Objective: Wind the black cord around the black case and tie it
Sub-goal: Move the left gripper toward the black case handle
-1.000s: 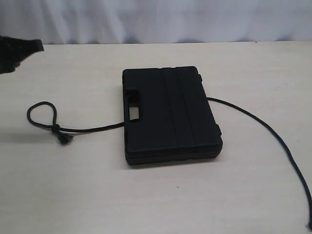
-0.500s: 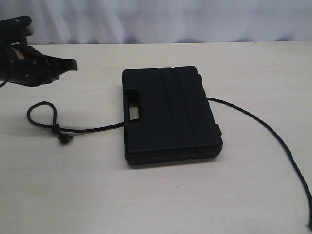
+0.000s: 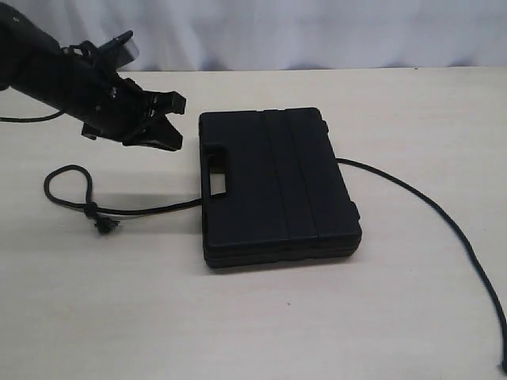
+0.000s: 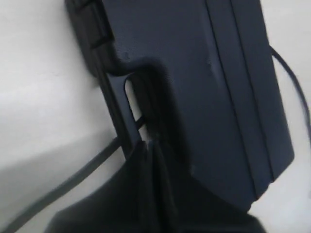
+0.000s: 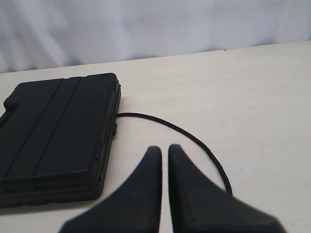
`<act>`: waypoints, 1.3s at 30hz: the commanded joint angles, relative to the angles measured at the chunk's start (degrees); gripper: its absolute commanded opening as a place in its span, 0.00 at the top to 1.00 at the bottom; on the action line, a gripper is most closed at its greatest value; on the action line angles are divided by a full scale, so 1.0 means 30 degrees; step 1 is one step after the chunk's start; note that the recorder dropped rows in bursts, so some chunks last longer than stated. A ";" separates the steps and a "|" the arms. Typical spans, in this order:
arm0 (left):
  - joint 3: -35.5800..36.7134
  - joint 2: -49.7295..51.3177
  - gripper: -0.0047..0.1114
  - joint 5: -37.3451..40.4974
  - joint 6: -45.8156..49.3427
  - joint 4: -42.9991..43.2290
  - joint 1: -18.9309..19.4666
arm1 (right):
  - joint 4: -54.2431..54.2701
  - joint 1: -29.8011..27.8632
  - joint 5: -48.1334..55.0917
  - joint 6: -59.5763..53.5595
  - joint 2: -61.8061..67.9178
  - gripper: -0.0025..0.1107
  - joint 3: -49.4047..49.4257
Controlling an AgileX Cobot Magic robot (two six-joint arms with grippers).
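Left gripper (image 4: 148,144) is swinging in toward the black case (image 3: 277,182), jaws pressed together; right gripper (image 5: 164,148) likewise closed; the black cord (image 3: 142,210) is lying unwrapped.

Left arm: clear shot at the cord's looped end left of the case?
Likely yes. The left gripper hangs near the black cord's loop, which lies exposed on the table, apart from the black case; nothing covers it.
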 commanded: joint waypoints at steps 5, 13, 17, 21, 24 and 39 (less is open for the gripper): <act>-0.0077 0.3336 0.96 0.2769 0.6180 -0.5692 0.1521 | 0.0006 -0.0005 -0.0121 0.0089 -0.0059 0.94 0.0037; -0.0077 0.4842 0.96 0.2598 0.8414 -0.7438 0.2153 | 0.0006 -0.0005 -0.0121 0.0089 -0.0059 0.94 0.0037; -0.0077 0.5126 0.96 0.2631 0.8371 -0.7439 0.2153 | 0.0006 -0.0005 -0.0121 0.0089 -0.0059 0.94 0.0037; -0.0077 0.5161 0.92 0.2370 0.8443 -0.7404 0.1815 | 0.0006 -0.0005 -0.0121 0.0089 -0.0059 0.94 0.0037; -0.0077 0.5161 0.79 0.2122 0.8590 -0.7404 0.1522 | 0.0006 -0.0005 -0.0121 0.0089 -0.0059 0.94 0.0037; -0.0077 0.5203 0.44 -0.0093 0.8658 -0.8258 -0.0498 | 0.0006 -0.0005 -0.0121 0.0089 -0.0059 0.94 0.0037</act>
